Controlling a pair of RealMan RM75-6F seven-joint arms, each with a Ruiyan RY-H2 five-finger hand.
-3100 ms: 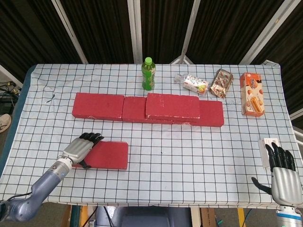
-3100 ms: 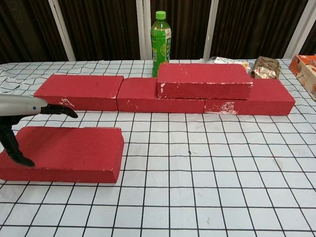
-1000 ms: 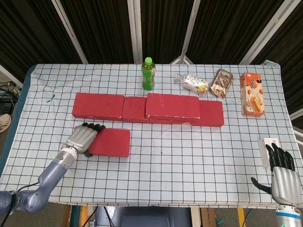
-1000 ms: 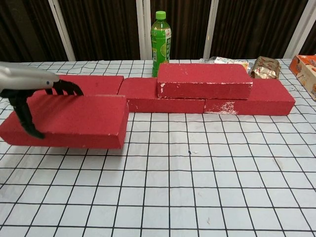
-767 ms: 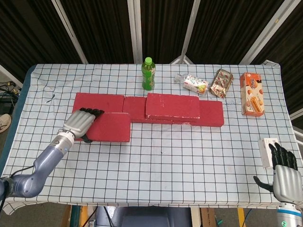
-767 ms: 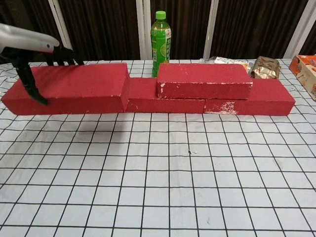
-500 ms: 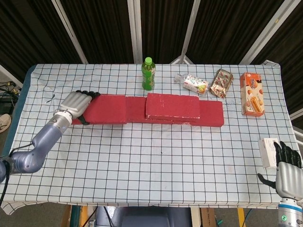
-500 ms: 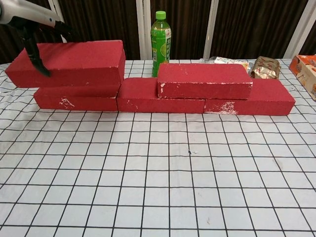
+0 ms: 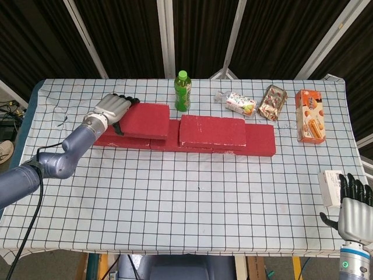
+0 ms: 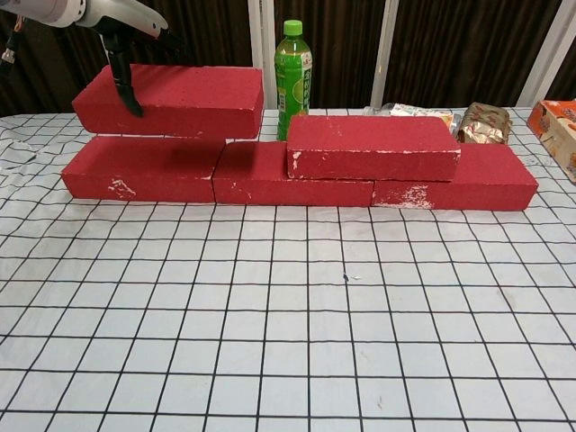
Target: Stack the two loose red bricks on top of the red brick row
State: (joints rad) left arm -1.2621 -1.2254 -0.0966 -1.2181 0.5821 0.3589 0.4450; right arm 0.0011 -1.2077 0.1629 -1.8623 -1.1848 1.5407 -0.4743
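While the loose red brick (image 9: 143, 121) (image 10: 171, 99) is hovering just above the left end of the red brick row (image 9: 186, 138) (image 10: 297, 175), the left hand (image 9: 112, 108) (image 10: 126, 36) is gripping it at its left end. In the chest view a thin light gap and a shadow are showing between the carried brick and the row's leftmost brick below it, so the carried brick is not resting on the row. The carried brick is lying level, with its long side running along the row and its right end reaching over the joint between the row's first two bricks. The fingers (image 9: 129, 101) are wrapping over the brick's top and far edge, and the thumb (image 10: 124, 88) is pressing down its near face. The second stacked brick (image 9: 213, 130) (image 10: 371, 147) is already sitting on the row further right, apart from the carried one.

The right hand (image 9: 354, 209) is hanging at the near right edge of the table (image 9: 192, 192), fingers extended upward and slightly apart, holding nothing, just beside a small white box (image 9: 331, 188).

A green bottle (image 9: 182, 91) (image 10: 292, 67) is standing behind the row. Snack packets (image 9: 256, 104) and an orange carton (image 9: 309, 115) are lying at the far right.
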